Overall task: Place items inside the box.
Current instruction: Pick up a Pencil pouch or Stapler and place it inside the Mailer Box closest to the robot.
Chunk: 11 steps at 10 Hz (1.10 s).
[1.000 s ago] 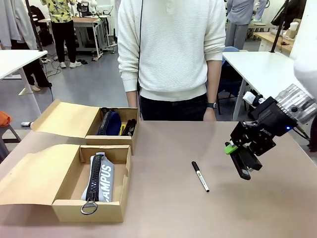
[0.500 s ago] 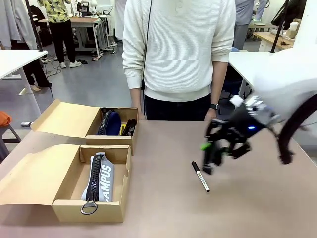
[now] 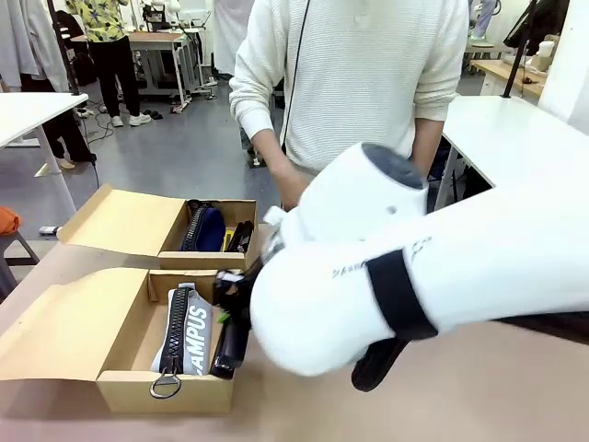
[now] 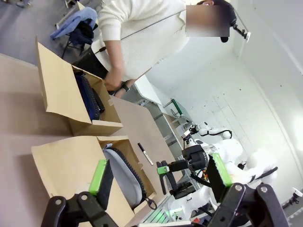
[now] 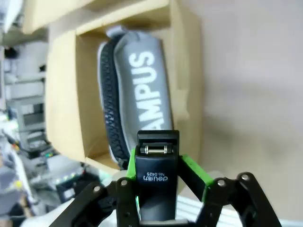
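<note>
My right gripper (image 5: 158, 166) is shut on a black stapler (image 5: 156, 182) and hangs over the right edge of the near cardboard box (image 5: 61, 94). In that box lies the grey "CAMPUS" pencil case (image 5: 142, 90). From the front, the stapler (image 3: 228, 350) points down at the near box (image 3: 129, 391), just right of the pencil case (image 3: 189, 327), and my big white right arm (image 3: 414, 276) crosses the table. My left gripper (image 4: 158, 182) stands open with nothing between its fingers. A black marker (image 4: 144, 153) lies on the table to the right of the boxes.
A second open box (image 3: 120, 221) stands behind the near one, with a dark blue case (image 3: 204, 228) and other small things in it. The person stands at the far side, one hand (image 3: 293, 191) lowered near that box. My right arm hides the middle of the table.
My right arm has swung from the table's right side across to the near box on the left, carrying the stapler. The person has shifted right and leaned in.
</note>
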Each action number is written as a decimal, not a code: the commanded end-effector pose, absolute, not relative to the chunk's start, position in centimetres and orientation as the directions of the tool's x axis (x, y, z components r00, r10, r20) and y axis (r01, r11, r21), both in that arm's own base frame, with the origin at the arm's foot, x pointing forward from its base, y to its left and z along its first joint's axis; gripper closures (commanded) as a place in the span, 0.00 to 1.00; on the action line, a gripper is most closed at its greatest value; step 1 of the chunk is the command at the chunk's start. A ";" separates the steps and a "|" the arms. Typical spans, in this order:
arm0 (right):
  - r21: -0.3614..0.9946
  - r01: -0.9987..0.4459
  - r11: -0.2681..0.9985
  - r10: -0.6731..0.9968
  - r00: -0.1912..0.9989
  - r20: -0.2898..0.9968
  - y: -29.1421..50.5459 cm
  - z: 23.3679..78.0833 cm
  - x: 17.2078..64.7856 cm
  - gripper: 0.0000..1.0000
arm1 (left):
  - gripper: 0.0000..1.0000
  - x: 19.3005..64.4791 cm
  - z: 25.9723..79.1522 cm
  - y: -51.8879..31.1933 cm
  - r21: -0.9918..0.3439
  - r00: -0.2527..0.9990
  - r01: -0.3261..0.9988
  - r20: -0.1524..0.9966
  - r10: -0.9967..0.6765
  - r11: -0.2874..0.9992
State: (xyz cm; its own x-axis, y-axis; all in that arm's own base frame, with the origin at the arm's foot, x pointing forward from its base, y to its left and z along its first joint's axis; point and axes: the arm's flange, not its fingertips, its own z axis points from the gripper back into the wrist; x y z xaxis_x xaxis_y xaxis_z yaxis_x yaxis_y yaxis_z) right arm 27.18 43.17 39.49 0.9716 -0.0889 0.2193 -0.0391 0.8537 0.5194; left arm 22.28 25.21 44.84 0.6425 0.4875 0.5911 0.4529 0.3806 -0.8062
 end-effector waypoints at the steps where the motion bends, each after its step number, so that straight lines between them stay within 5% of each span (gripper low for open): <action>1: 0.530 0.064 0.845 -0.170 0.973 0.154 41.7 39.9 27.2 0.60 | 0.00 22.3 45.1 25.2 -0.793 0.621 0.477 0.609 0.493 0.378; 2: 0.519 -0.039 0.854 -0.089 0.972 0.219 43.2 39.5 27.2 0.60 | 0.00 22.3 45.1 25.2 -0.793 0.621 0.477 0.609 0.493 0.378; 3: 0.454 0.051 0.889 -0.170 0.959 0.226 42.0 40.3 27.4 0.60 | 0.00 22.3 45.1 25.2 -0.793 0.621 0.477 0.609 0.493 0.378; 11: 0.451 -0.044 0.891 -0.092 0.957 0.274 49.1 41.1 27.9 0.60 | 0.00 22.3 45.1 25.2 -0.793 0.621 0.477 0.609 0.493 0.378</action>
